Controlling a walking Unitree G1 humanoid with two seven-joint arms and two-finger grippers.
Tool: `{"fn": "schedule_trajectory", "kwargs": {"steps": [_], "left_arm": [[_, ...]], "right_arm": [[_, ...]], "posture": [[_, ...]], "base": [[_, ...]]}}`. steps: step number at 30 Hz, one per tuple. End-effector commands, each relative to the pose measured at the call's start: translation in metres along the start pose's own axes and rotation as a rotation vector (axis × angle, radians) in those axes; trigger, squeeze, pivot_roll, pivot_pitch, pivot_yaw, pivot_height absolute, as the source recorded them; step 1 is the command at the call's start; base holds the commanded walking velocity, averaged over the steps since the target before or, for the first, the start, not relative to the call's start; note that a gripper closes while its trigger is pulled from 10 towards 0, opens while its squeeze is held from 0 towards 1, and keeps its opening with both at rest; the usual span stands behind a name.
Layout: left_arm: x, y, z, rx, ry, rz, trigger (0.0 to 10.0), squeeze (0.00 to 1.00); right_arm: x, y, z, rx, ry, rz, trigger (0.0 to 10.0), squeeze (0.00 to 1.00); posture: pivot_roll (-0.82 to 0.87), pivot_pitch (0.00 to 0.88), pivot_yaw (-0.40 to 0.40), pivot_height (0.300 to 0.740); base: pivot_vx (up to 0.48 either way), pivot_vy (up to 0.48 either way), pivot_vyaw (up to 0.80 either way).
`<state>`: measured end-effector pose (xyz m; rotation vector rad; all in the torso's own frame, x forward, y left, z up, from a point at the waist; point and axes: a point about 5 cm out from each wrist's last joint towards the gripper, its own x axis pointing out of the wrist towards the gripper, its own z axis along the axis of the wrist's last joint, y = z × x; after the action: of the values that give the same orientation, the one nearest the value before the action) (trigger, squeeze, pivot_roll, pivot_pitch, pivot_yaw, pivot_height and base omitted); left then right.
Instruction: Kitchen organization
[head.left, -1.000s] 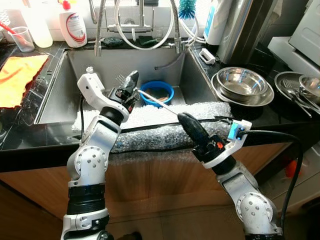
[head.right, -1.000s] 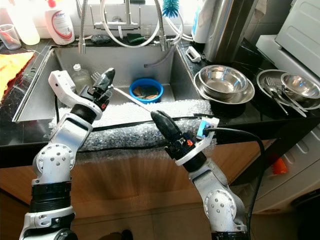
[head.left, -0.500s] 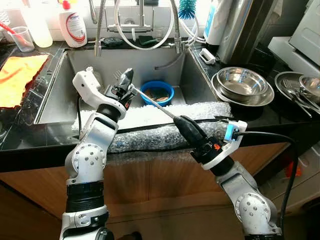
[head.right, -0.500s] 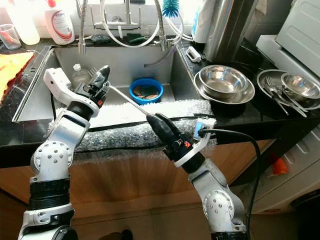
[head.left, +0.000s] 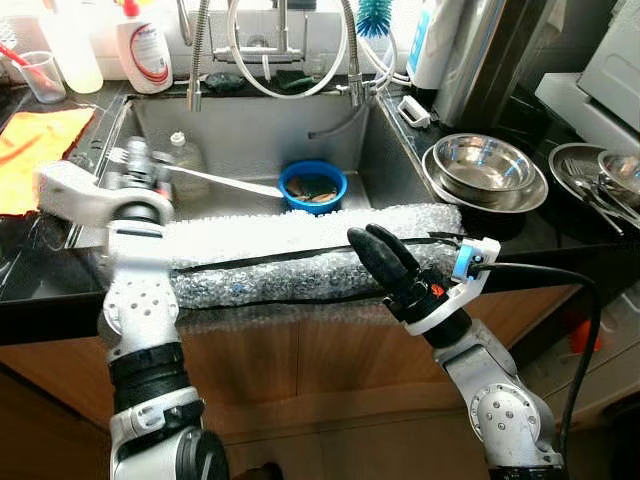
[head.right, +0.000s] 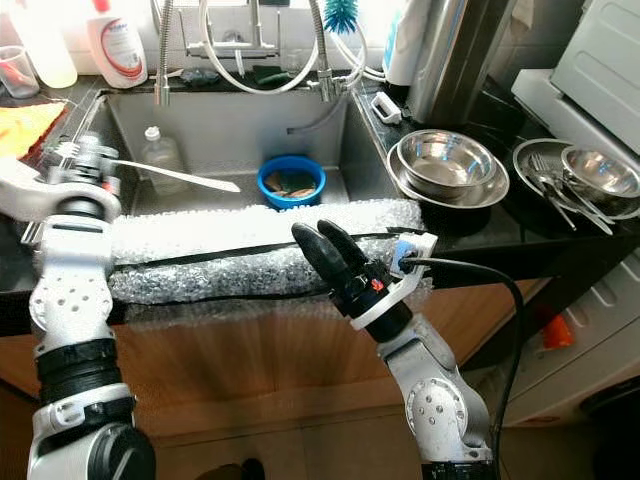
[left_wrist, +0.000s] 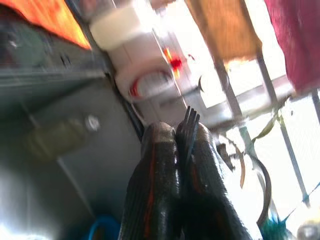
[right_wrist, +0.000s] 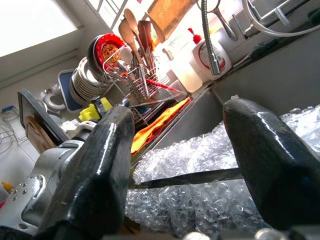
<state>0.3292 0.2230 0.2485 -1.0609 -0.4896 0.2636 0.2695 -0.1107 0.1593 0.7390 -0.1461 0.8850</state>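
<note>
My left gripper (head.left: 140, 172) is shut on a metal fork (head.left: 225, 182) near its tines, over the left side of the sink; the view there is blurred. The fork's handle points right toward the blue bowl (head.left: 313, 186) in the sink. In the left wrist view the tines (left_wrist: 190, 119) stick out between the shut fingers. My right gripper (head.left: 378, 247) is open above the bubble wrap (head.left: 290, 235) on the sink's front edge, with nothing between its fingers (right_wrist: 100, 165).
A small clear bottle (head.left: 182, 155) stands in the steel sink (head.left: 250, 125). Stacked steel bowls (head.left: 485, 165) and more dishes with cutlery (head.left: 600, 180) sit on the right counter. An orange cloth (head.left: 40, 145) and a soap bottle (head.left: 148, 50) are at the left. Faucet hoses (head.left: 290, 60) hang behind.
My left arm has swung left with the fork, drawing its handle out of the right gripper. The right gripper has gone from shut on the handle to open.
</note>
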Motion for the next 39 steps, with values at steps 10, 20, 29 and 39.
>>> {"fn": "schedule_trajectory", "kwargs": {"steps": [10, 20, 29, 39], "left_arm": [[0.009, -0.025, 0.004, 0.403, -0.173, -0.147, 10.0, 0.00], [-0.003, -0.050, -0.023, 0.914, -0.282, -0.420, 10.0, 0.00], [-0.007, -0.030, -0.045, 1.200, -0.210, -0.512, 10.0, 0.00], [-0.008, -0.001, -0.067, 1.184, -0.025, -0.381, 10.0, 0.00]], "right_arm": [[0.016, 0.005, 0.017, -0.310, 0.000, -0.107, 10.0, 0.00], [0.010, -0.020, 0.039, -0.783, -0.039, -0.472, 10.0, 0.00], [0.002, -0.024, 0.037, -0.850, -0.068, -0.542, 10.0, 0.00], [0.003, -0.032, 0.033, -0.875, -0.061, -0.595, 10.0, 0.00]], "posture": [[-0.01, 0.056, -0.037, 0.740], [-0.02, 0.057, -0.036, 0.740], [-0.02, 0.055, -0.029, 0.740], [-0.02, 0.046, -0.026, 0.740]], "base": [[0.000, 0.000, 0.00], [0.000, 0.000, 0.00], [0.000, 0.000, 0.00], [0.000, 0.000, 0.00]]}}
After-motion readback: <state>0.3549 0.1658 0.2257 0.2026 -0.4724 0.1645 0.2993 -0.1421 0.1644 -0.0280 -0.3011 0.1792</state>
